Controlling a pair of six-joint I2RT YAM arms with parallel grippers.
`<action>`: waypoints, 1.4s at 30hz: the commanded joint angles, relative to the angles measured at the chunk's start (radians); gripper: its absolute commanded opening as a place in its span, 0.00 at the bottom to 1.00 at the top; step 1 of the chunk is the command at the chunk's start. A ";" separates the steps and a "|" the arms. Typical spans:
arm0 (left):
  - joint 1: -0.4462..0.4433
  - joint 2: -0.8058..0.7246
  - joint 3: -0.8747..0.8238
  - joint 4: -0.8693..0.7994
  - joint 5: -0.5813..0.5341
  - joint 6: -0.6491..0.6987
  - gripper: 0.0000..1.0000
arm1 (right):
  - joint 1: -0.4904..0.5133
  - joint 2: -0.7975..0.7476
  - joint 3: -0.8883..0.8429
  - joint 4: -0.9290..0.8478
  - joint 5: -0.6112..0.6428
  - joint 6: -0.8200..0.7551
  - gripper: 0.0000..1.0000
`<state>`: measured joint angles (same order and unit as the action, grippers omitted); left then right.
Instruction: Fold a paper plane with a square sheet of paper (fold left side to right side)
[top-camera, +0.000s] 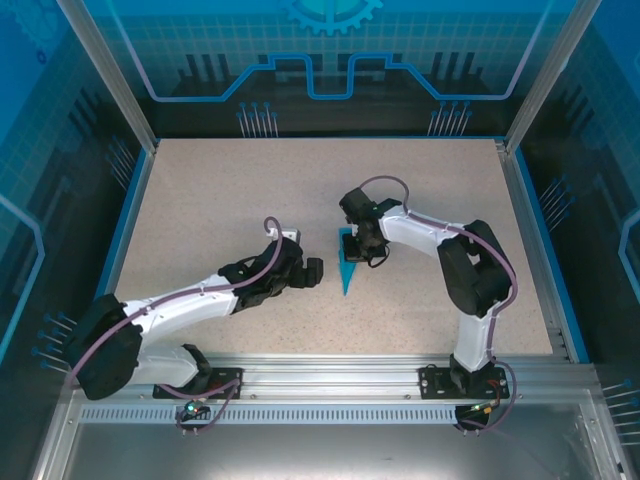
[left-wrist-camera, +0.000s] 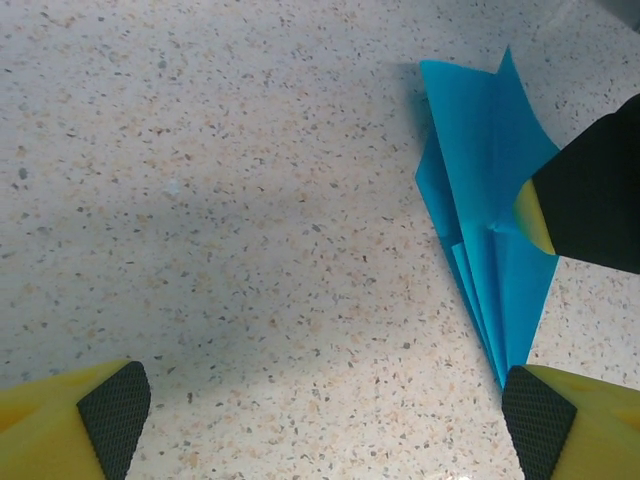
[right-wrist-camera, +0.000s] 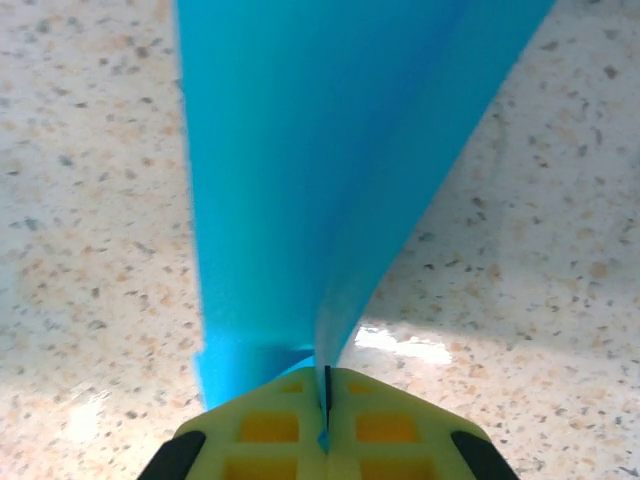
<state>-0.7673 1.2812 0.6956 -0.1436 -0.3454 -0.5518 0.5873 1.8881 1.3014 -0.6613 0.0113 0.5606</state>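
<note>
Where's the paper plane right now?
In the top view the paper plane sits near the table's middle, tip toward the near edge, pinched by the right tool, with the open left tool just to its left.

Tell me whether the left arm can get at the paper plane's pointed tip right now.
Probably yes: the open left gripper sits beside the paper plane tip, with nothing between them; the right gripper pinches its wide end.

An overhead camera looks down on the whole table (top-camera: 200, 200) from its near edge. Both wrist cameras sit close above, sharing the paper plane (left-wrist-camera: 480, 180).
</note>
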 joint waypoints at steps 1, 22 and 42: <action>0.008 -0.044 -0.024 0.017 -0.052 -0.013 0.96 | 0.010 -0.110 0.004 0.039 -0.088 -0.011 0.00; 0.008 -0.085 -0.022 -0.025 -0.081 -0.011 0.98 | -0.213 -0.246 -0.258 0.055 -0.081 -0.102 0.39; 0.009 -0.119 -0.052 -0.002 -0.072 -0.008 0.98 | -0.037 -0.175 -0.213 -0.001 -0.090 0.000 0.48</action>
<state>-0.7673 1.1854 0.6533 -0.1516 -0.4004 -0.5518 0.5320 1.6958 1.0531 -0.6388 -0.0891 0.5426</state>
